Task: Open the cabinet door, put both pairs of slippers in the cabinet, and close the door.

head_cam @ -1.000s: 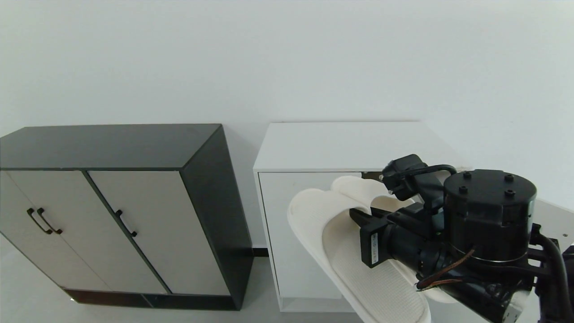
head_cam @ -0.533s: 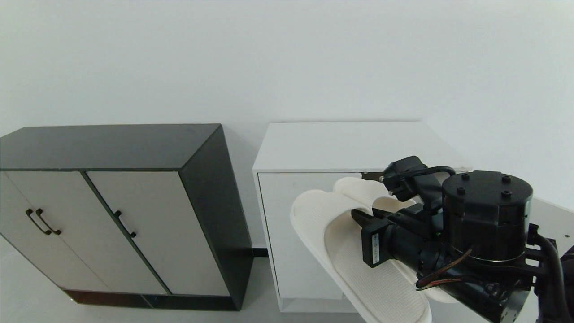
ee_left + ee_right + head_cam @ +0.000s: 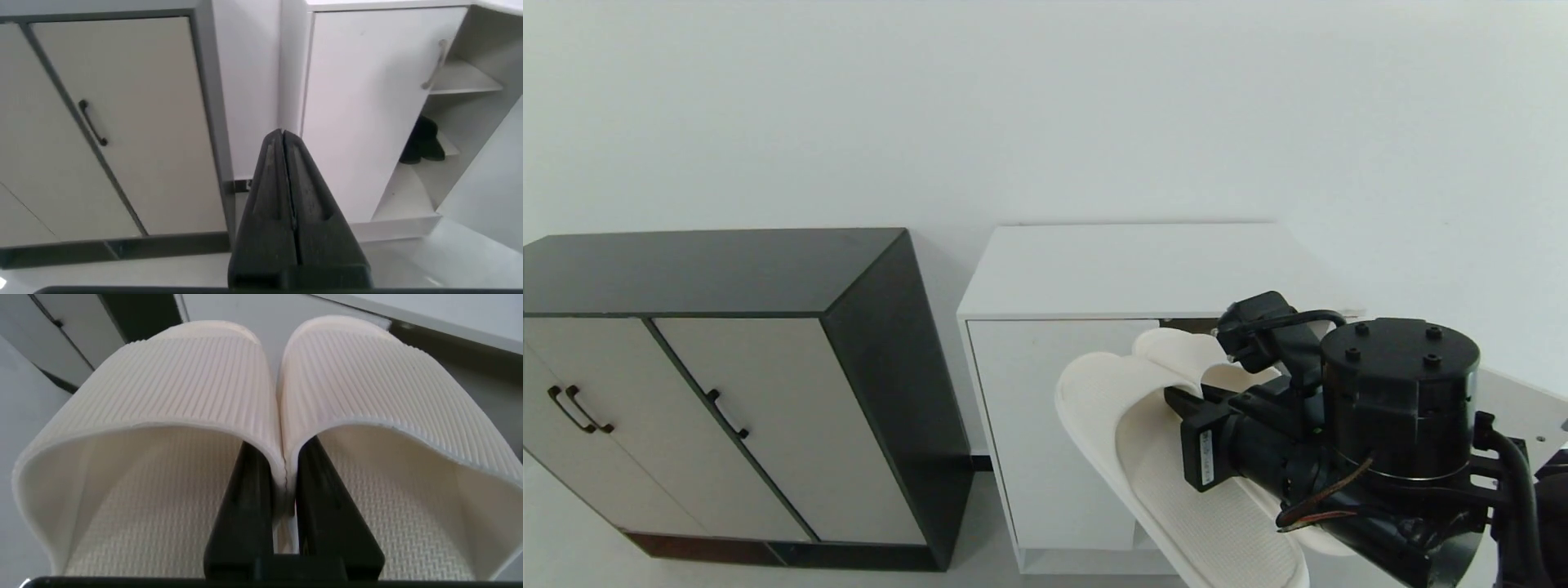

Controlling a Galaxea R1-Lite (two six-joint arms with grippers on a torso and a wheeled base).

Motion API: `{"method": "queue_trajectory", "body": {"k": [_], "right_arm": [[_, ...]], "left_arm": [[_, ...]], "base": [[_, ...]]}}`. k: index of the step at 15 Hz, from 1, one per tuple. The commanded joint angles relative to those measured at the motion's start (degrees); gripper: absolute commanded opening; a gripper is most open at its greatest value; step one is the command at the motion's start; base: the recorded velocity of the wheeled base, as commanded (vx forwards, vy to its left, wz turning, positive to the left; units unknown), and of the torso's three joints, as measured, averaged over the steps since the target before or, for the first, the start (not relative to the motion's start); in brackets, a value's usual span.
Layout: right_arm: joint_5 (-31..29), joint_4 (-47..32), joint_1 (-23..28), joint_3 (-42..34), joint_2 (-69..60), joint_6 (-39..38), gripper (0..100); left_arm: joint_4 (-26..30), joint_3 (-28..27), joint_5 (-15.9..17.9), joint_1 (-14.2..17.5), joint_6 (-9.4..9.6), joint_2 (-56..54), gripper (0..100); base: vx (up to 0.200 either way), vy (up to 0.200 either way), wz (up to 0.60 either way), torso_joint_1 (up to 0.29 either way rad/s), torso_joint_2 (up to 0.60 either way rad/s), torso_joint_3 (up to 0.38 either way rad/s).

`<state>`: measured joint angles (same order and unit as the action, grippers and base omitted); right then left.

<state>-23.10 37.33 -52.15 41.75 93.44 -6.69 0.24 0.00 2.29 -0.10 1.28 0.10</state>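
The right end effector [image 3: 283, 475] is clamped on the touching inner walls of a pair of cream ribbed foam slippers [image 3: 1094, 392], held in the air before the white box cabinet [image 3: 1127, 265]. That thin pinch looks like the weak point: a toe catching the closed door [image 3: 368, 106] or the shelf edge [image 3: 462, 82] could twist one slipper loose. A dark pair of shoes [image 3: 423, 140] on the lower shelf narrows the room. The left end effector [image 3: 283, 155] is pressed closed, empty. Pale grey floor [image 3: 572, 555], bare white wall [image 3: 1045, 106], and a black cabinet with beige doors [image 3: 711, 269] alongside.
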Motion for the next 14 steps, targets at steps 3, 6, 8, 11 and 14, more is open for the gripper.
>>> {"method": "queue_trajectory", "body": {"k": [3, 6, 8, 11, 14], "right_arm": [[0.0, 0.0, -0.1, -0.1, 0.2, 0.0, 0], [0.0, 0.0, -0.1, -0.4, 0.2, 0.0, 0], [0.0, 0.1, -0.1, -0.4, 0.3, 0.0, 0], [0.2, 0.1, 0.2, -0.4, 0.3, -0.1, 0], [0.2, 2.5, 0.2, -1.0, 0.9, 0.0, 0]], "left_arm": [[0.0, 0.0, 0.0, -0.1, -0.05, 0.0, 0], [0.0, 0.0, 0.0, -0.1, -0.05, 0.0, 0], [0.0, 0.0, 0.0, -0.1, -0.05, 0.0, 0], [0.0, 0.0, 0.0, -0.1, -0.05, 0.0, 0], [0.0, 0.0, 0.0, -0.1, -0.05, 0.0, 0]], "base": [[0.000, -0.200, 0.00, 0.001, 0.00, 0.005], [0.000, -0.200, 0.00, 0.004, 0.00, 0.004], [0.000, -0.200, 0.00, 0.007, 0.00, 0.007], [0.000, -0.133, 0.00, 0.000, 0.00, 0.000], [0.000, 0.000, 0.00, 0.000, 0.00, 0.000]]}}
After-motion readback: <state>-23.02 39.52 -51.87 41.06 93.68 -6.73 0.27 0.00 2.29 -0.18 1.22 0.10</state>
